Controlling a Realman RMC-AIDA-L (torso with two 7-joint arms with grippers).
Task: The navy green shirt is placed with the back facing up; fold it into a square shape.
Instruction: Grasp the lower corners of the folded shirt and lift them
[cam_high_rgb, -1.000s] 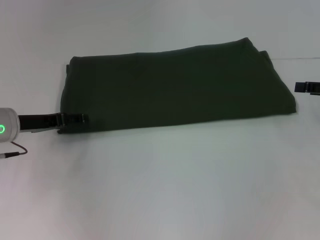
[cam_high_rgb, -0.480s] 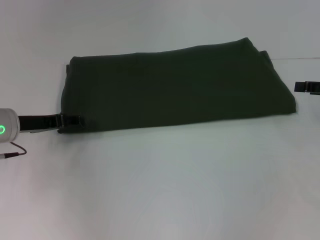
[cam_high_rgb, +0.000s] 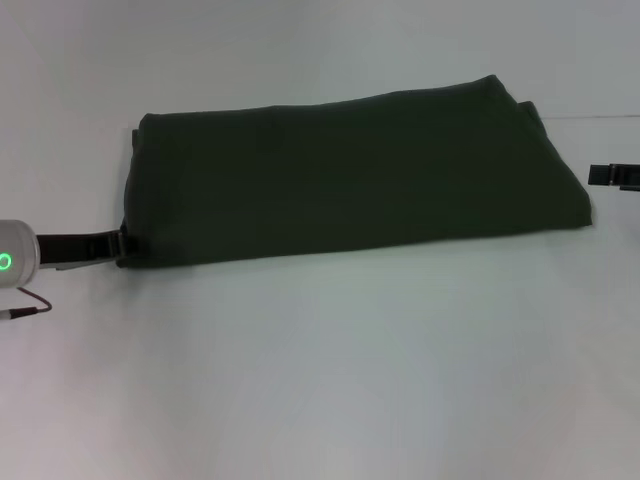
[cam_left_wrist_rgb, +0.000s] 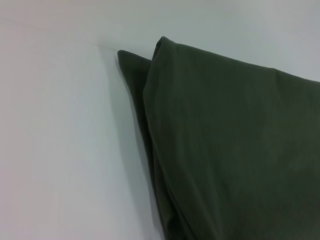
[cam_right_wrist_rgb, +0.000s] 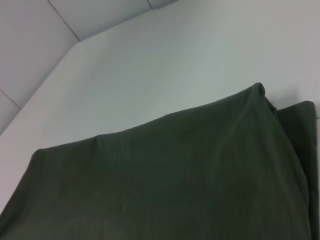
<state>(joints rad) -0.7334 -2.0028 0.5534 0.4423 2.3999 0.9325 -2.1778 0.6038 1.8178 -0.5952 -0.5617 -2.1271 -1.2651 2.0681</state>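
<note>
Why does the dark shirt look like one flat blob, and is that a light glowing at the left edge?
In the head view the navy green shirt is dark against the pale table, so its folds barely show, and a thin soft shadow runs along its near edge. The green glow sits on the left arm, behind the left gripper. Both wrist views show layered edges more clearly.

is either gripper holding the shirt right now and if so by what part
Cannot be told. The left gripper sits at the navy green shirt's near-left corner; the right gripper is apart from it.

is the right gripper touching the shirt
Apart. The head view shows white table between the right gripper and the navy green shirt.
</note>
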